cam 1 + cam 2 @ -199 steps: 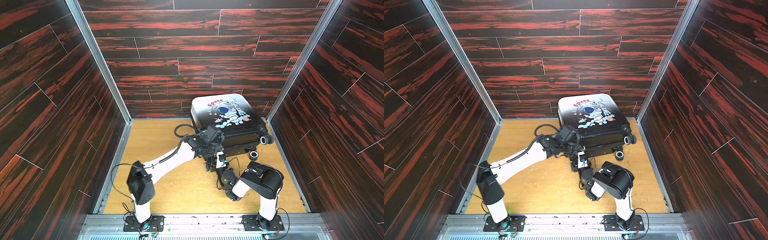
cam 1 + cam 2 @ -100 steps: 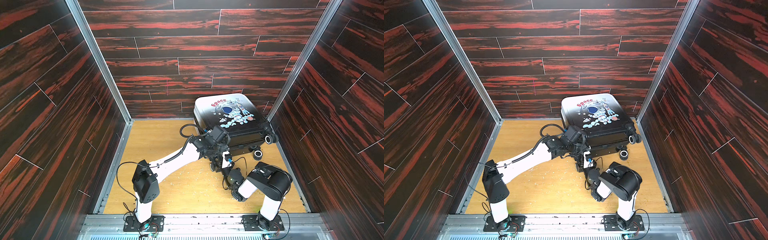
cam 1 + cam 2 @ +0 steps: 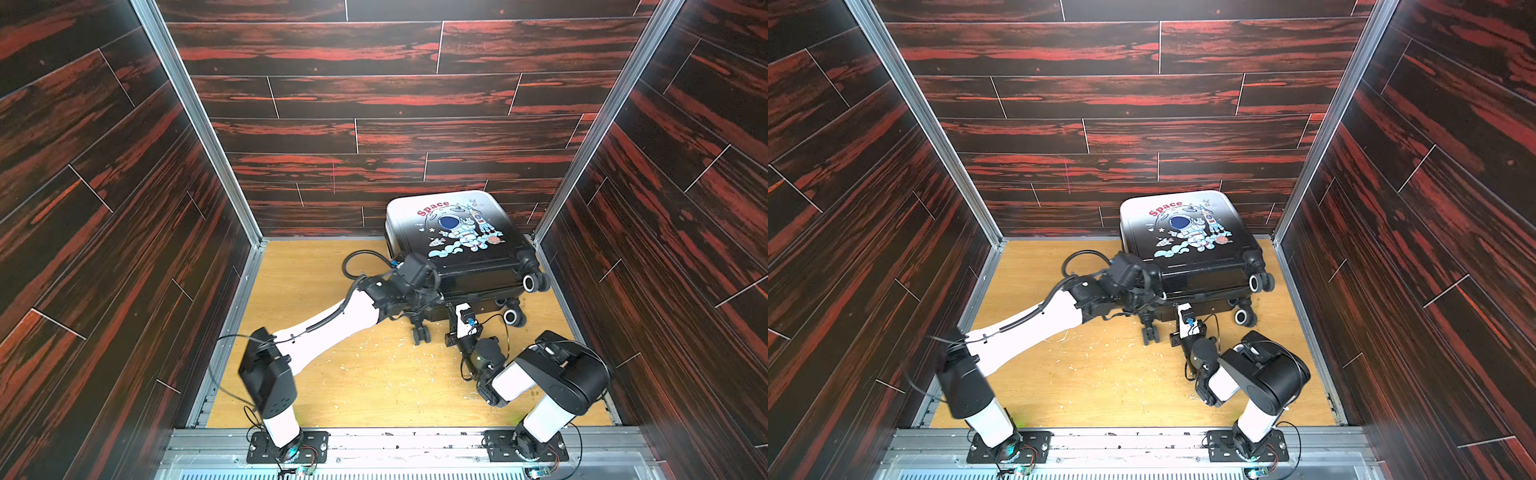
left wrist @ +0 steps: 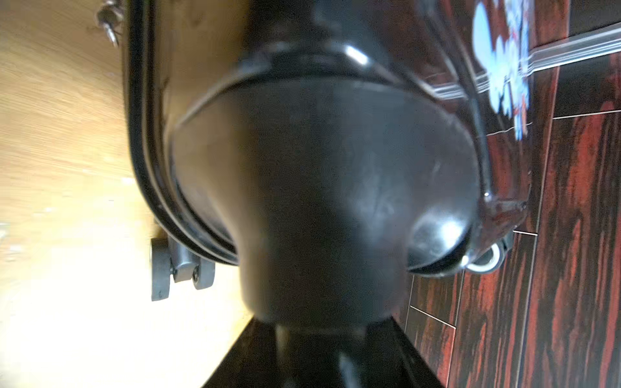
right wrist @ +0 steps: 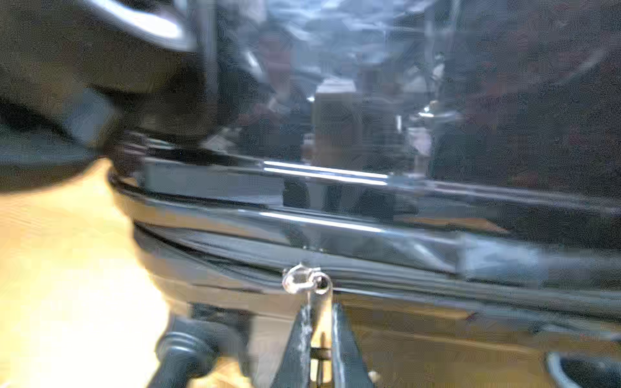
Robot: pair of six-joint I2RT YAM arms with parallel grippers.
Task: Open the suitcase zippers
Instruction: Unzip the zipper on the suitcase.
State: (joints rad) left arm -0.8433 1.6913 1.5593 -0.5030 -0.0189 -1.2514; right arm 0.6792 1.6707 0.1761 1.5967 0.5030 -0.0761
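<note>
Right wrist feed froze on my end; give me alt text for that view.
The right pincer, nearly closed, grips the silver zipper pull at the seam of the glossy black suitcase. The wooden floor shows beside it; the picture is blurry.

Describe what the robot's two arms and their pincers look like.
Both arms share one design: black jointed housings joined by white tube-shaped links. The left arm carries a loose black cable that loops near its wrist. The right arm has thinner black wires at its wrist. The right pincer has slim, dark, tapered fingers.
</note>
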